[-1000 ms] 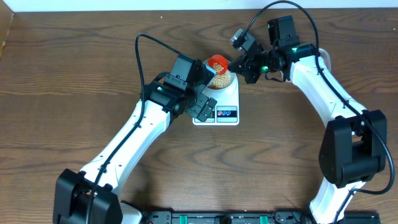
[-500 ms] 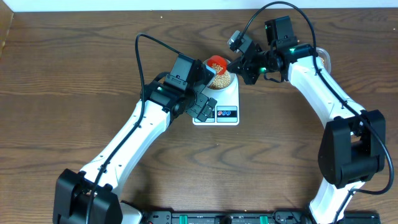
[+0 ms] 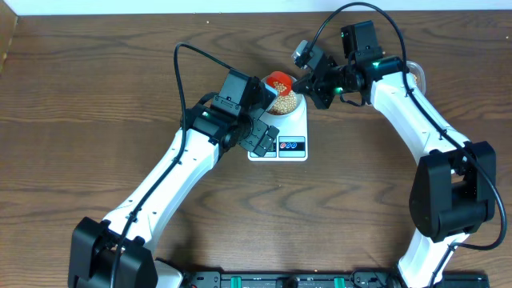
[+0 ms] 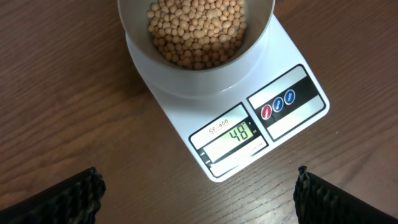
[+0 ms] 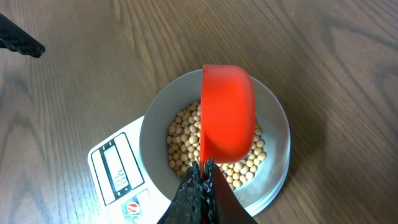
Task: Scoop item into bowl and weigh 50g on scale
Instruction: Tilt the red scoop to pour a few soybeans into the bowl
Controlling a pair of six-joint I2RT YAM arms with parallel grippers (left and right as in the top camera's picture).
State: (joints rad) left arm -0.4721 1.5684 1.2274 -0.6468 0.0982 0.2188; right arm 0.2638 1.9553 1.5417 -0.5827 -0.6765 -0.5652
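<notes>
Left gripper [image 4: 198, 199]: fingers spread wide, holding nothing, hovering over the near edge of the scale [image 4: 283, 50].
Scale: white, flat on the table; display [image 4: 235, 134] reads 48.
Bowl [image 5: 277, 124]: pale, seated on the scale's platform, touching it.
Beans [image 4: 196, 31]: tan, covering the bowl's floor in a heap.
Scoop [image 5: 228, 112]: red, tipped over the bowl's middle, above the beans; contents not visible.
Right gripper [image 5: 200, 193]: clamped tight on the scoop's handle.
Change over the last second: right wrist crept slightly left, while scoop, bowl and left arm stayed put. Judgement: a slow trickle, with the reading two short of 50, so only a few more beans are wanted and overshoot is the risk.
Table [image 3: 80, 120]: dark brown wood grain, matte.
Room: a white strip runs along the far edge, and nothing else can be made out.
</notes>
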